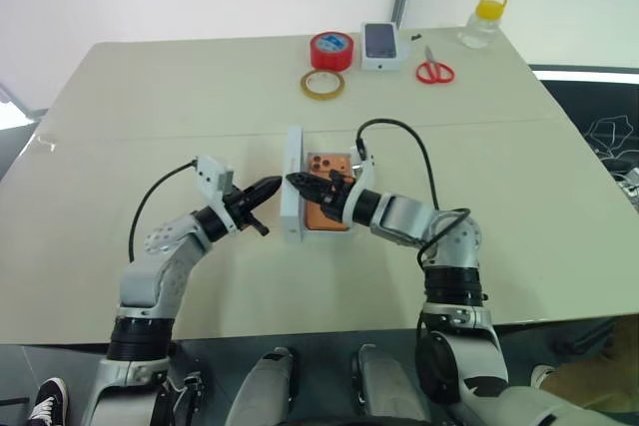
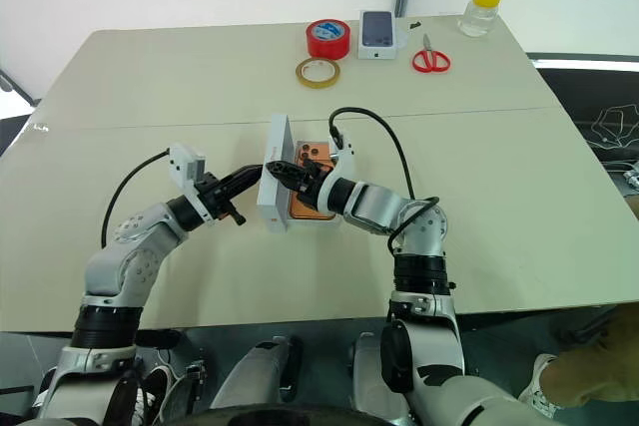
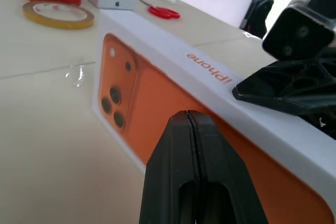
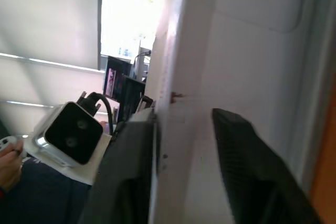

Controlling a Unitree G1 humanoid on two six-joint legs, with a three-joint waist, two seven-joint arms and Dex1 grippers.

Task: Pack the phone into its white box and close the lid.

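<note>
**Two end effectors meet at an upright white lid mid-worktop**

A wide beige worktop (image 1: 150, 147) fills the frame. At its centre the lid (image 1: 292, 187) stands on its long edge, a tall white slab whose outer face carries an orange phone picture. Just right of it lies the white box (image 1: 345, 221), with the orange phone (image 1: 321, 163) resting inside, its lens cluster toward the top of the frame.

The left end effector (image 1: 270, 188) comes in from the lower left, its two black fingers (image 3: 189, 166) clenched together with nothing between them, the tip right beside the lid's left face. The right end effector (image 1: 298, 182) reaches in from the lower right across the box; its fingers (image 4: 247, 156) stand parted on either side of the lid's wall.

Along the top edge of the frame sit a red tape roll (image 1: 331, 50), a yellowish tape ring (image 1: 322, 84), a small white box printed with a dark phone (image 1: 380, 45), red scissors (image 1: 434, 70) and a clear bottle with a yellow cap (image 1: 482, 20).
</note>
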